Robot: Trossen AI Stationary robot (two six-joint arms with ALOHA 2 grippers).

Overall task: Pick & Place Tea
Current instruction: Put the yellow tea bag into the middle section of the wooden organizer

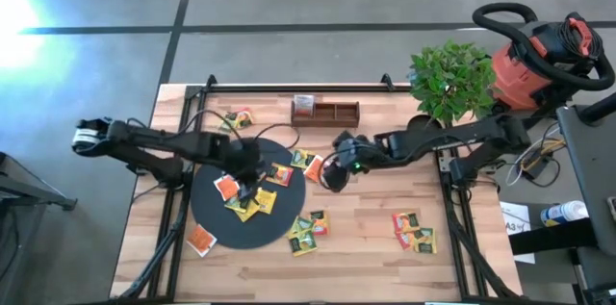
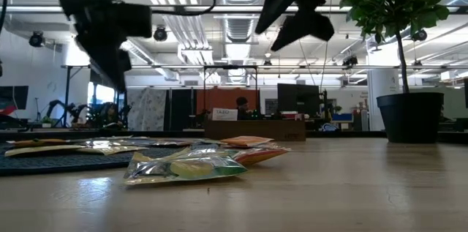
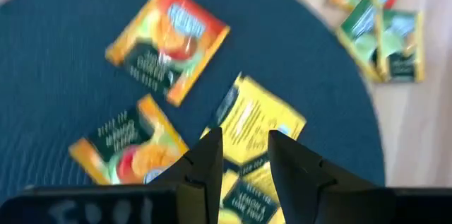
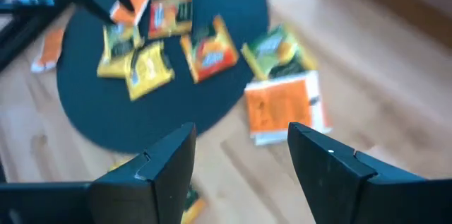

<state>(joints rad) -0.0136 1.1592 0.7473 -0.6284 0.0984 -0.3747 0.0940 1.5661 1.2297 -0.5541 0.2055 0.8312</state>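
High view first: the left gripper (image 1: 248, 182) hangs over the black disc (image 1: 217, 223), just above the cluster of tea packets (image 1: 248, 196) lying near the disc's centre. Left wrist view shows its fingers (image 3: 205, 164) parted a little, nothing between them, a yellow packet (image 3: 258, 121) on the disc straight beyond the gap and an orange-red packet (image 3: 168, 40) further on. Over at three o'clock from the disc's centre, just off its rim, the right gripper (image 1: 337, 172) hovers with jaws half open and empty; right wrist view looks past its fingers (image 4: 166, 164) at an orange packet (image 4: 282, 107) lying on the wooden table (image 1: 366, 257) beside the disc's edge. More tea is scattered around: a green and yellow pile (image 1: 308, 231) at four o'clock of the disc, another group (image 1: 412, 231) well to the right, one orange packet (image 1: 201, 240) at the disc's seven o'clock edge, and a few (image 1: 238, 119) at twelve o'clock. The wooden compartment tray (image 1: 325, 111) sits at the table's far edge, a potted plant (image 1: 450, 79) beside the far right corner. Low view shows both arms raised clear above the table.
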